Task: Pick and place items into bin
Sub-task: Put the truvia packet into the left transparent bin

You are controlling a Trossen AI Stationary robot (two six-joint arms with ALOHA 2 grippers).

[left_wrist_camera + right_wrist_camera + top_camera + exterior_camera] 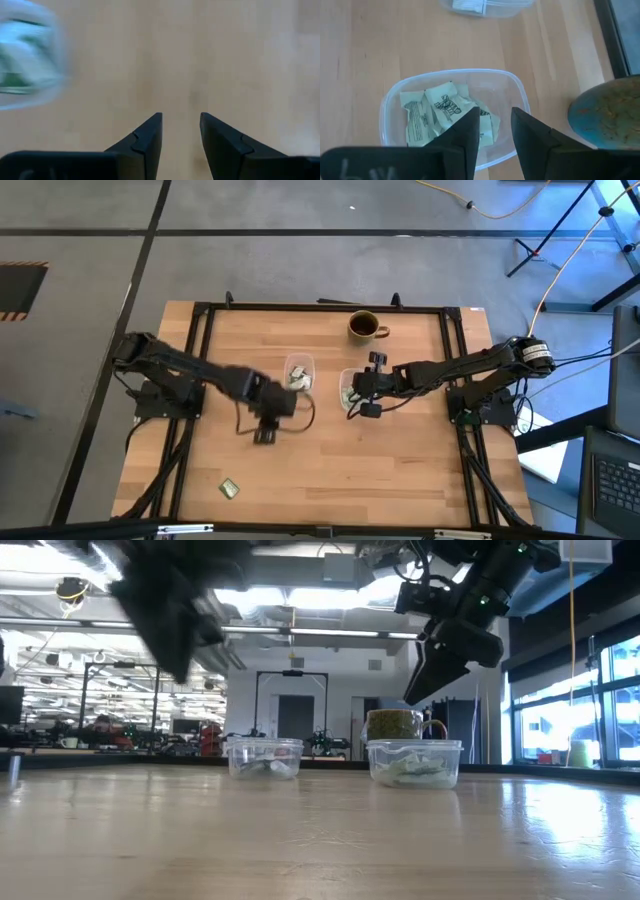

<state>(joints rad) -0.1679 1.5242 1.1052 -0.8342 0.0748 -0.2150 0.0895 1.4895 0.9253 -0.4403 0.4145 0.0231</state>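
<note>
Two clear plastic bins stand mid-table. One bin (298,373) holds white packets. The other bin (395,100) holds several pale green packets (445,112). A single loose packet (229,489) lies flat near the table's near edge. My right gripper (496,109) hovers open above the green-packet bin, with nothing between its fingers. My left gripper (181,116) is open over bare wood, nearer than the white-packet bin (25,55), and holds nothing. In the low view both bins (264,757) (414,762) rest on their bases, and the right gripper (430,680) hangs above them.
A brown mug (365,327) stands upright behind the bins near the far edge, and it also shows as the mug (610,117) beside the green-packet bin. A black frame (200,315) borders the tabletop. Bare wood lies across the near half of the table.
</note>
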